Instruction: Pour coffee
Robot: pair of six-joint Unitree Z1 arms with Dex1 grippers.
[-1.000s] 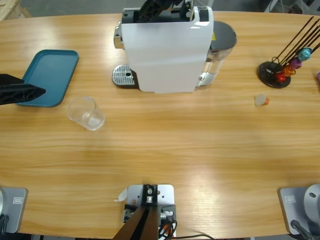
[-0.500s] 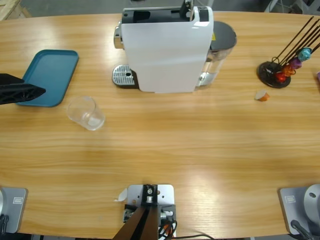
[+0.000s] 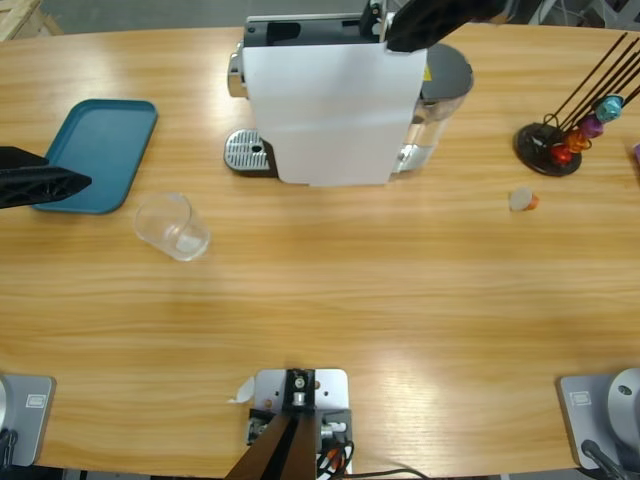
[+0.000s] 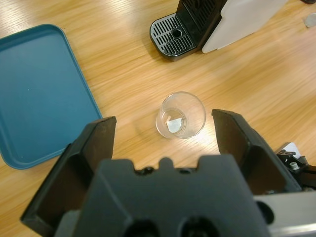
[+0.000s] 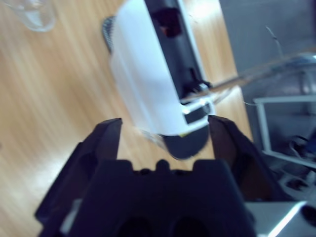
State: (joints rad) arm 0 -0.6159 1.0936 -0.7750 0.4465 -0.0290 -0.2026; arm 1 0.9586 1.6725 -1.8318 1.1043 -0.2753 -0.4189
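High view: bare tabletop (image 3: 330,290) surrounds the glass (image 3: 172,226); left hand (image 4: 165,129) wide open, right hand (image 5: 165,129) wide above the machine (image 3: 330,95).

A white coffee machine (image 3: 330,95) stands at the table's (image 3: 400,300) far edge, its drip grate (image 3: 247,152) on the left. A teal tray (image 3: 95,153) lies further left, with a clear tumbler (image 3: 172,226) near it standing upright. To the right, a small capsule (image 3: 522,200) lies near a black capsule stand (image 3: 560,140).
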